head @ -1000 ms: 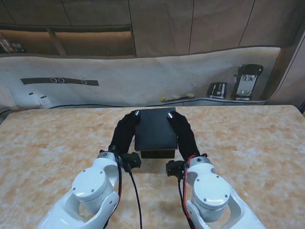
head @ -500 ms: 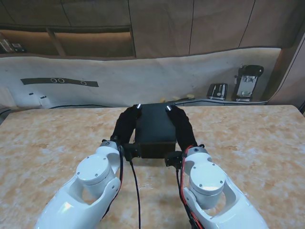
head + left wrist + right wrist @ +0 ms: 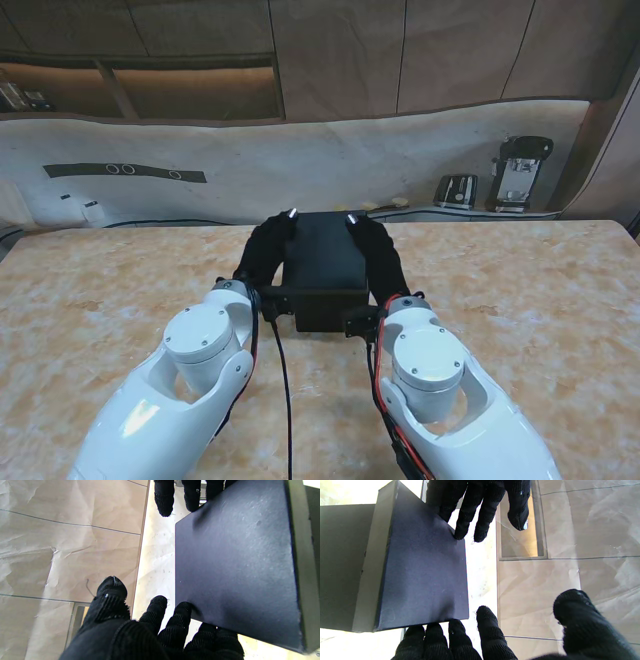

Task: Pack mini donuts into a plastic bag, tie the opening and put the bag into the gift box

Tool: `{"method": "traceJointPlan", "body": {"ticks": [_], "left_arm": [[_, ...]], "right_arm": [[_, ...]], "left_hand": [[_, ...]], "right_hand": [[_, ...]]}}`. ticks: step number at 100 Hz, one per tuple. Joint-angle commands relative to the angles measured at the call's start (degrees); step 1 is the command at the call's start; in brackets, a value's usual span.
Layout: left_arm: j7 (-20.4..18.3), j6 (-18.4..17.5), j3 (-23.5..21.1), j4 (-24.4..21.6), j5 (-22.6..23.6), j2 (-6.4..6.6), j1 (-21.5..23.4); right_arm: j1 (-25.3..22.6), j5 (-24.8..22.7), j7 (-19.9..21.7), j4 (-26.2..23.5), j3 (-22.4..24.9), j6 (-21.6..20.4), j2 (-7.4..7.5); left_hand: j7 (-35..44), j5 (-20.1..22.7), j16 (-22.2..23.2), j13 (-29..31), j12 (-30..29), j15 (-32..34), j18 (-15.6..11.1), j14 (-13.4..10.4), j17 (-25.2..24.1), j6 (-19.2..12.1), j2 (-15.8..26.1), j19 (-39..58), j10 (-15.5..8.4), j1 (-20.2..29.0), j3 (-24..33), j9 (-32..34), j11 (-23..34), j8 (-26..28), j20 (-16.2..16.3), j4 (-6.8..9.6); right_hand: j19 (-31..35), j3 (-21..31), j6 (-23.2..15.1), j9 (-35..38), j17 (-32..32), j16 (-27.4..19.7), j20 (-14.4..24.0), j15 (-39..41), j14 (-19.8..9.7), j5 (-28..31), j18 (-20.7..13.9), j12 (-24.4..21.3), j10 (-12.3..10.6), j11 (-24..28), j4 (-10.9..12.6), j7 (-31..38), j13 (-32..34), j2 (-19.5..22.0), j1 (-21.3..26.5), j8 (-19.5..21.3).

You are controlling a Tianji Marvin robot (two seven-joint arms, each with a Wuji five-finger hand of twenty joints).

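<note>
The lid of a black gift box is held between my two black-gloved hands over the box, which stands on the middle of the table. My left hand presses its left side and my right hand its right side. In the left wrist view my left fingers curl at the edge of the lid. The right wrist view shows my right fingers at the near corner of the lid, with the left hand opposite. No donuts or bag show in any view.
The marbled table top spreads to both sides. Behind it runs a paper-covered ledge with two dark devices at the back right, small yellowish bits behind the box, and a black strip at the back left.
Both arms have reached farther from me, moving the lid away over the box; its front face now shows more.
</note>
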Motion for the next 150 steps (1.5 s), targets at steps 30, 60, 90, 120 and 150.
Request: {"method": "traceJointPlan", "body": {"ticks": [30,60,90,120,150], "left_arm": [[-2.3,1.4,0.6,2.2,-2.2,-1.35,-3.2],[-3.2,2.0,0.8,5.1,-2.5,-1.60,-5.6],[-3.8,2.6,0.7,6.8,-2.7,-1.68,-6.6],[-4.1,3.3,0.7,5.7,-3.0,-1.56,-6.1],[-4.5,3.2,0.9,4.8,-2.8,-1.38,-5.9]], "right_arm": [[1.3,0.5,1.3,1.7,-0.7,0.8,-1.33],[3.3,0.8,1.2,4.1,-0.7,2.2,-1.79],[4.5,1.0,1.2,6.0,-0.8,3.4,-2.14],[4.1,0.4,1.0,6.0,-0.6,3.9,-2.16],[3.8,-0.7,1.1,5.8,-0.3,4.1,-1.99]], "left_hand": [[1.9,1.3,2.7,8.3,-0.7,10.5,-0.8,1.5,4.6,-1.6,1.3,9.5,-0.4,0.7,-0.2,1.4,-0.4,-0.6,2.2,0.89],[1.9,1.6,2.6,8.2,-0.8,10.2,-0.9,1.4,4.6,-1.7,1.3,8.7,-0.6,0.3,-0.1,1.2,-0.5,-0.6,1.8,0.93],[1.7,1.7,2.5,8.1,-1.0,9.6,-1.1,1.2,4.6,-1.8,1.3,7.3,-0.7,-0.2,-0.2,1.2,-0.5,-0.7,1.1,0.89],[1.4,2.0,2.2,7.4,-1.3,8.0,-1.2,0.1,4.6,-2.8,1.1,0.9,-1.9,-1.1,-0.3,0.7,-0.7,-0.6,-2.1,0.86],[0.9,2.7,2.2,7.8,-1.7,6.6,-1.3,-0.8,5.2,-2.8,1.0,-6.9,-2.9,-1.9,-0.3,1.5,-0.6,-0.7,-1.7,0.85]], "right_hand": [[6.0,-0.8,0.2,5.9,3.3,1.3,2.7,7.2,-2.0,1.1,-1.5,1.8,-2.4,7.2,-1.4,-0.7,5.1,-0.2,0.0,-0.3],[6.0,-0.8,0.0,5.8,3.0,1.2,2.9,7.0,-2.1,1.2,-1.6,1.7,-2.4,7.1,-1.4,-0.9,4.9,-0.3,0.1,-0.3],[6.2,-1.0,-0.1,5.8,2.6,1.2,3.3,6.9,-2.3,1.4,-1.0,1.6,-2.5,6.8,-1.4,-1.1,4.5,-0.2,0.2,-0.3],[7.0,-1.2,-0.2,5.8,1.8,1.1,4.5,6.8,-2.7,1.5,-0.8,1.5,-2.7,6.6,-1.4,-1.2,4.1,-0.2,0.4,-0.3],[10.4,-1.8,-1.9,5.8,-0.2,0.9,9.2,6.5,-4.0,2.4,1.1,2.0,-4.2,7.3,-1.2,-1.0,3.5,-0.1,0.8,0.1]]}}
